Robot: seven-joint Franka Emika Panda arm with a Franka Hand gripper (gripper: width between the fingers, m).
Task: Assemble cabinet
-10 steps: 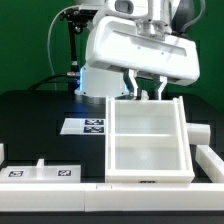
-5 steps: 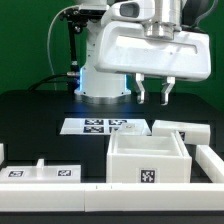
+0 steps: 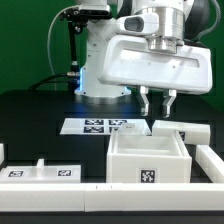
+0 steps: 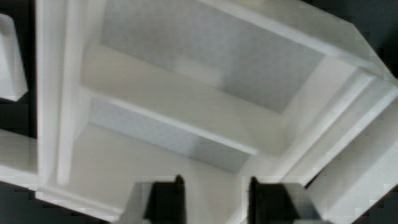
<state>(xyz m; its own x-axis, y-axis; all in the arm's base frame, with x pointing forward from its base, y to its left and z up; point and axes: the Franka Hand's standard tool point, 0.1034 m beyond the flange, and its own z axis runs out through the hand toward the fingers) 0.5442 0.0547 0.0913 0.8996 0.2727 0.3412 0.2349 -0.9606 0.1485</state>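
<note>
The cabinet body (image 3: 148,160) is a white open box lying on the black table with its opening up and a square tag on the side facing the camera. In the wrist view its inside (image 4: 214,90) shows with a divider panel. My gripper (image 3: 157,103) hangs above the box's far edge, clear of it. Its fingers are apart and hold nothing. In the wrist view the gripper (image 4: 217,200) shows two dark fingertips (image 4: 169,200) over the white box. A white block (image 3: 186,130) lies behind the box at the exterior view's right.
The marker board (image 3: 95,126) lies flat behind the box at the exterior view's left. White tagged panels (image 3: 40,172) lie along the front left. A white rail (image 3: 211,160) runs along the right. The robot base (image 3: 100,80) stands at the back.
One second ago the box stood tipped up with its opening toward the camera and my gripper at its top edge. It now lies opening up, and my gripper has let go, come down a little and shifted right.
</note>
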